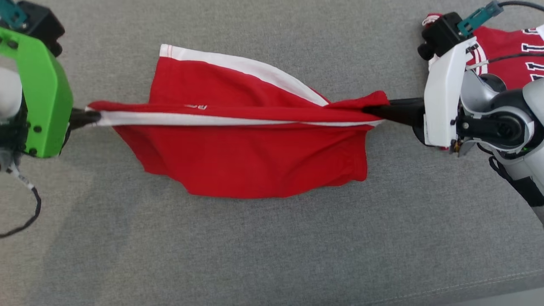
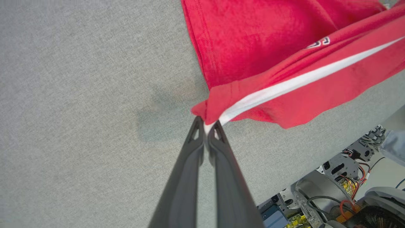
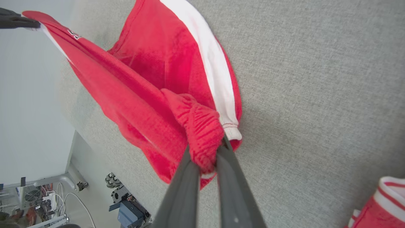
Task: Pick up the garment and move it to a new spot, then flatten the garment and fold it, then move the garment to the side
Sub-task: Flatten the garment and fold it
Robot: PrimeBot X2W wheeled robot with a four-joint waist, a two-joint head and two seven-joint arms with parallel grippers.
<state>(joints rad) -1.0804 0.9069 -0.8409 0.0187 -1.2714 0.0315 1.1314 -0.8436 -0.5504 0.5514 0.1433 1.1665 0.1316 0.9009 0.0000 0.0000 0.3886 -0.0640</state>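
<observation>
Red cloth, the garment (image 1: 238, 170), is stretched taut across the middle of the grey upholstery (image 1: 272, 255), strung from nine o'clock to three o'clock in the head view. The left gripper (image 1: 87, 117) is pinched tight on the hem corner where the white stripe (image 1: 212, 120) ends. The right gripper (image 1: 380, 112) is clamped on a bunched wad of the elastic waistband. One leg fans out toward eleven o'clock and lies on the surface, while the lower panel droops toward six; it probably rests on the upholstery, though the head view does not settle that. To flatten well, I judge both arms should lower together with equal pull, letting the drooping panel settle first, then lay the taut edge down toward twelve so no fold is trapped. Steer clear of the second red jersey (image 1: 505, 51) at two o'clock.
</observation>
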